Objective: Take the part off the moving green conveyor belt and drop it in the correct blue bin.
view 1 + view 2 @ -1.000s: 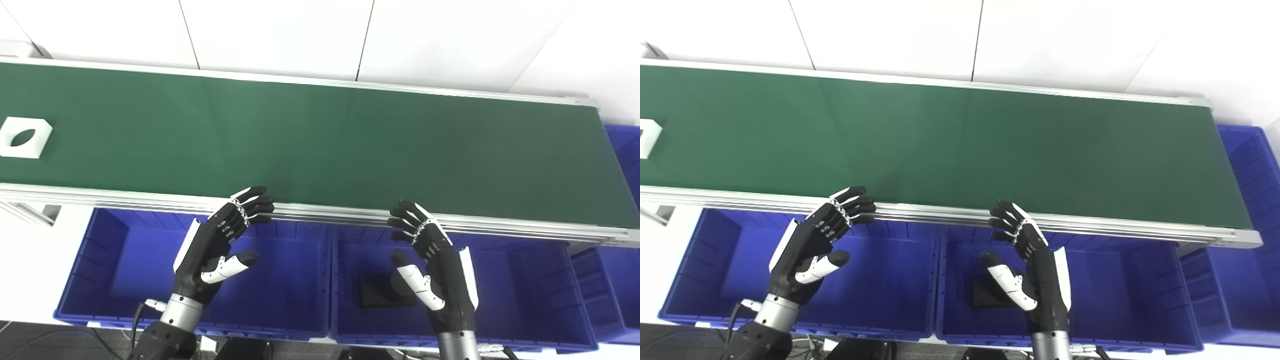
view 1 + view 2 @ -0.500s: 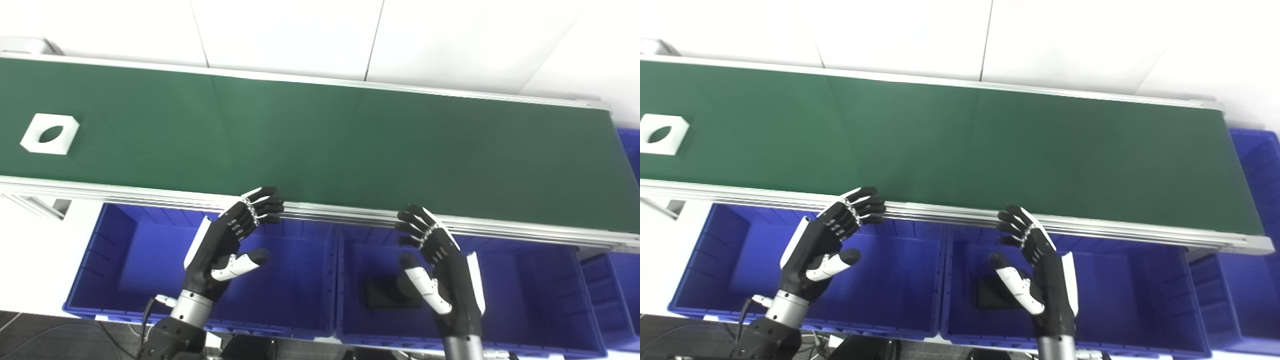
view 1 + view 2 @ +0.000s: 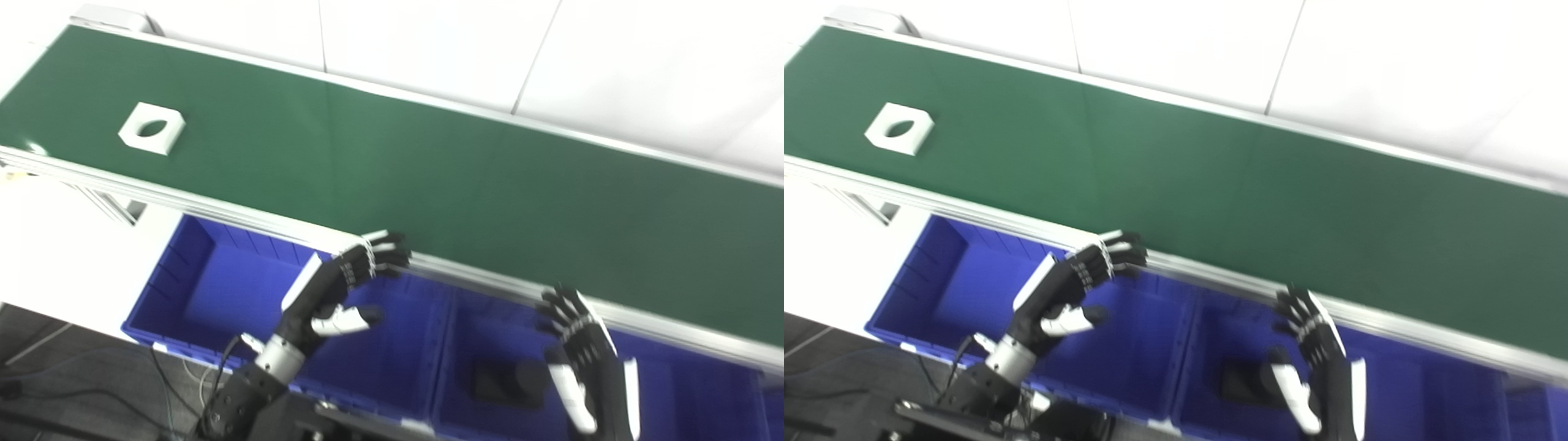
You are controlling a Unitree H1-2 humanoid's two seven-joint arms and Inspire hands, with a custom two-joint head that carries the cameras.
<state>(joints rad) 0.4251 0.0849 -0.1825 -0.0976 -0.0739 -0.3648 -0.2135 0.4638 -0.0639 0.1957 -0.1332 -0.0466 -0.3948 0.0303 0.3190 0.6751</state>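
We see that our left hand (image 3: 334, 291) and right hand (image 3: 582, 352) are black, jointed shells with white panels along the thumbs and outer edges, small silvery links at the knuckles, and a silver cylindrical wrist with thin black cables trailing from the left forearm.

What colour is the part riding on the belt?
White: the part has a hole through its middle, clearest in the left eye view.
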